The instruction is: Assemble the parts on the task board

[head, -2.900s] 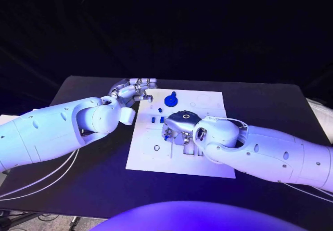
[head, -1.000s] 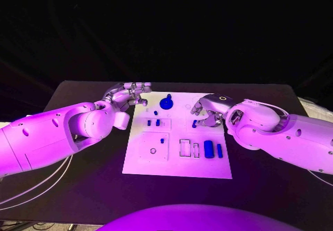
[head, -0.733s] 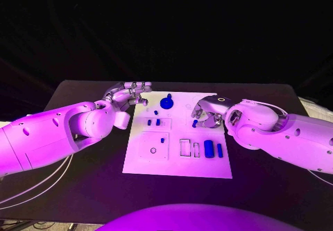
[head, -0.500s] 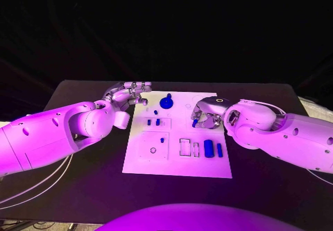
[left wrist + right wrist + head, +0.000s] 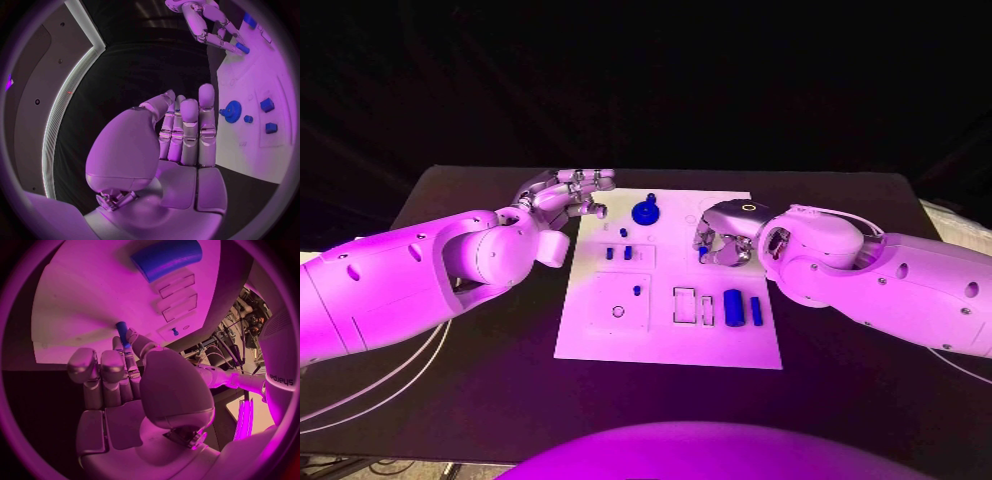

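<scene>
The right hand (image 5: pixel 723 243), pinching a small blue peg (image 5: pixel 122 332) in its fingertips, has drifted inward over the far right part of the task board (image 5: pixel 596 338), likely nearing insertion, while the left hand (image 5: pixel 567 192) stays empty, fingers together, at the board's far left corner.

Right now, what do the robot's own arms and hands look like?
Both arms are bulky, smooth, rounded white shells with small dark dots on the casing. Thin pale cables trail under the left arm. The left hand and right hand are silver metal with segmented fingers; the right hand's back carries a dark round cap with a pale ring. The right forearm bears dark lettering.
</scene>
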You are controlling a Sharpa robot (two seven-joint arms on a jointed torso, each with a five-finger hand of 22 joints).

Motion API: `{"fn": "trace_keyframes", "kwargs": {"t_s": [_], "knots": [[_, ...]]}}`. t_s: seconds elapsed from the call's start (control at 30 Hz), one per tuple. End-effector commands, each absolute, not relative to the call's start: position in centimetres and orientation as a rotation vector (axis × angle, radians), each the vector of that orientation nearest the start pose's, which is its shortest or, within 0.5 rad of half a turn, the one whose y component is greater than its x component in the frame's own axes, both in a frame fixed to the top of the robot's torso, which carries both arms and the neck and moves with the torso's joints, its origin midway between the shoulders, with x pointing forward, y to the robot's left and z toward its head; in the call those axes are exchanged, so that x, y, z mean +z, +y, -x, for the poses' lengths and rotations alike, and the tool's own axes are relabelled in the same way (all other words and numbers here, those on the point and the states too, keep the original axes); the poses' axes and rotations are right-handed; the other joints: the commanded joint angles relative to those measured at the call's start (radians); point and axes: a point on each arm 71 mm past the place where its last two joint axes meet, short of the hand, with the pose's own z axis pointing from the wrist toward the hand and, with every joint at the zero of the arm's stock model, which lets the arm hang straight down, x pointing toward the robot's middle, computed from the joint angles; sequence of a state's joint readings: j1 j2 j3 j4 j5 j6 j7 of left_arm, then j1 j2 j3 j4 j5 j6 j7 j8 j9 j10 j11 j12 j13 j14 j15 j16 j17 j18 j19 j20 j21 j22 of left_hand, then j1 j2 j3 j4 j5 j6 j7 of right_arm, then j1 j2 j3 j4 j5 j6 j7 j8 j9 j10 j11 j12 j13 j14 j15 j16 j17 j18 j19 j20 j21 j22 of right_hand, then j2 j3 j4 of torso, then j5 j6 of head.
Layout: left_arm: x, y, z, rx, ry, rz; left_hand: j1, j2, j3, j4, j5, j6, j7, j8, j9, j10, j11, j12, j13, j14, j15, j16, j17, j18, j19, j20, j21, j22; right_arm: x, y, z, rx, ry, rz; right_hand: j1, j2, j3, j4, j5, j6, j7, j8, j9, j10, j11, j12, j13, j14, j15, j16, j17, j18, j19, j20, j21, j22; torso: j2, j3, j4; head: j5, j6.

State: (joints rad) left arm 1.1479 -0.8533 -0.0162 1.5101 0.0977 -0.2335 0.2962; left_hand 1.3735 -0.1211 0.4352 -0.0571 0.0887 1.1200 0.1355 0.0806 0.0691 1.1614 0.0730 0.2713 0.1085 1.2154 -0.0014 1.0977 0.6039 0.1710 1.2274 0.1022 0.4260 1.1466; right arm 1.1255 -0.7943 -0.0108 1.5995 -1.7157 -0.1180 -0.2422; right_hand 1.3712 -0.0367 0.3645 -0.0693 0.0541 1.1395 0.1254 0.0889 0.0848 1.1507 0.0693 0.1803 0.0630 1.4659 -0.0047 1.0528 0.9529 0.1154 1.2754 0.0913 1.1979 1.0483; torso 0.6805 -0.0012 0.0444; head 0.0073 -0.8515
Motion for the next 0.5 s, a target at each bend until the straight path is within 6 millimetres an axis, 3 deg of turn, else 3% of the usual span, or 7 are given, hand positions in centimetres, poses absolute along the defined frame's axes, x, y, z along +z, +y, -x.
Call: {"fn": "trace_keyframes", "kwargs": {"t_s": [0.03,0.2,0.5], "knots": [[-20.3,21.4,-48.4,-1.589,1.515,1.307,-0.003,0.011,0.004,0.001,0.0,-0.006,0.004,0.002,0.0,-0.009,-0.001,0.004,0.002,-0.008,-0.002,-0.005,-0.001,0.01,-0.004,-0.005,-0.004,-0.002,-21.3,-15.2,-45.6,0.501,1.763,0.435,0.003,0.016,0.012,-0.002,-0.005,0.02,-0.004,0.012,0.005,0.023,-0.007,0.0,0.002,0.019,-0.011,0.018,0.018,-0.004,0.016,-0.001,0.02,0.025,0.0,-0.0007,0.0006,0.001,-0.002],[-20.3,21.5,-48.4,-1.585,1.514,1.308,-0.004,0.012,0.005,0.001,0.0,-0.006,0.004,0.002,0.0,-0.009,-0.001,0.004,0.002,-0.008,-0.002,-0.005,-0.002,0.01,-0.004,-0.005,-0.005,-0.002,-20.8,-15.5,-45.6,0.493,1.703,0.408,0.022,0.027,0.035,-0.016,-0.006,0.039,-0.008,0.021,0.01,0.052,-0.016,0.002,0.004,0.028,-0.021,0.054,0.055,-0.013,0.044,-0.008,0.056,0.072,0.0,0.0001,0.0001,0.004,-0.004],[-20.3,21.7,-48.5,-1.579,1.511,1.31,-0.004,0.012,0.005,0.001,0.0,-0.006,0.004,0.002,0.0,-0.009,-0.001,0.004,0.002,-0.008,-0.002,-0.005,-0.002,0.01,-0.004,-0.005,-0.005,-0.002,-19.3,-16.0,-44.4,0.564,1.641,0.343,0.023,0.021,0.047,-0.025,-0.006,0.038,-0.005,0.019,0.011,0.057,-0.014,-0.008,0.002,0.029,-0.022,0.063,0.063,-0.016,0.05,-0.012,0.066,0.083,-0.001,-0.0002,-0.0008,0.005,-0.004]]}}
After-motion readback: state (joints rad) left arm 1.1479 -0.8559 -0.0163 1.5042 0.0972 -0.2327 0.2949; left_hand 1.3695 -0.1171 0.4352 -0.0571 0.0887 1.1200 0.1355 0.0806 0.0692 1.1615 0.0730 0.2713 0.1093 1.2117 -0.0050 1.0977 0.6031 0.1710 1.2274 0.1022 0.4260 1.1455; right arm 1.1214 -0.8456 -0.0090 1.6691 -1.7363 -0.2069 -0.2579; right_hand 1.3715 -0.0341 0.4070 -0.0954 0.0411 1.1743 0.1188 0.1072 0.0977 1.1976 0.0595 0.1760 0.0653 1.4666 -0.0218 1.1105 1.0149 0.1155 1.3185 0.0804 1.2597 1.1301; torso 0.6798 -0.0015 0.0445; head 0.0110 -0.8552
